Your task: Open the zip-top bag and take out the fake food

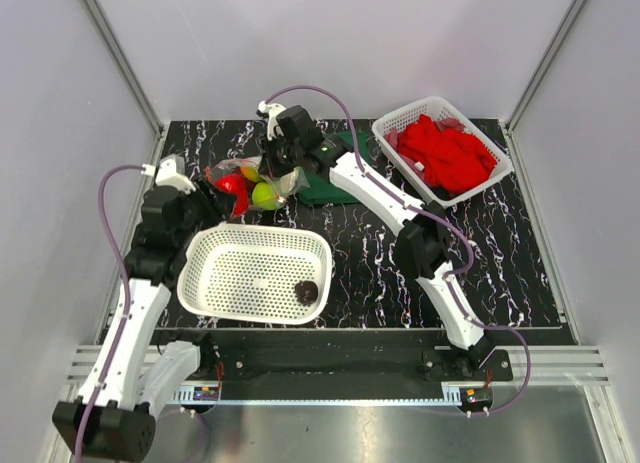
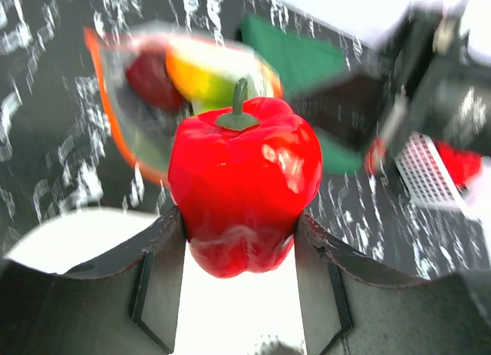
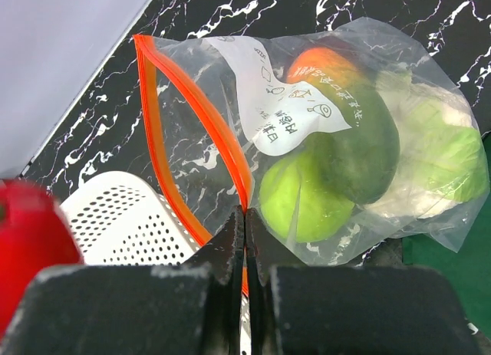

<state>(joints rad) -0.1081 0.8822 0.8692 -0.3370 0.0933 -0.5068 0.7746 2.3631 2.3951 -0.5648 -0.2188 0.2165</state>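
Fake food is split: 1 small dark piece lies in the near white basket; just beyond, the left gripper clamps the red pepper. Farther, the zip-top bag, clear, crinkly, white-labelled, lies on the table, right gripper pinching its orange strip. Inside, apple and mango show; the cauliflower is hazy.

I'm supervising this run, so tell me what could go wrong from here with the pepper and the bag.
The left gripper grips the smooth red pepper only by its lower sides; it could slip before reaching the white basket. The right gripper pinches just the thin edge of the zip-top bag, with the green apple inside; that film could pull free.
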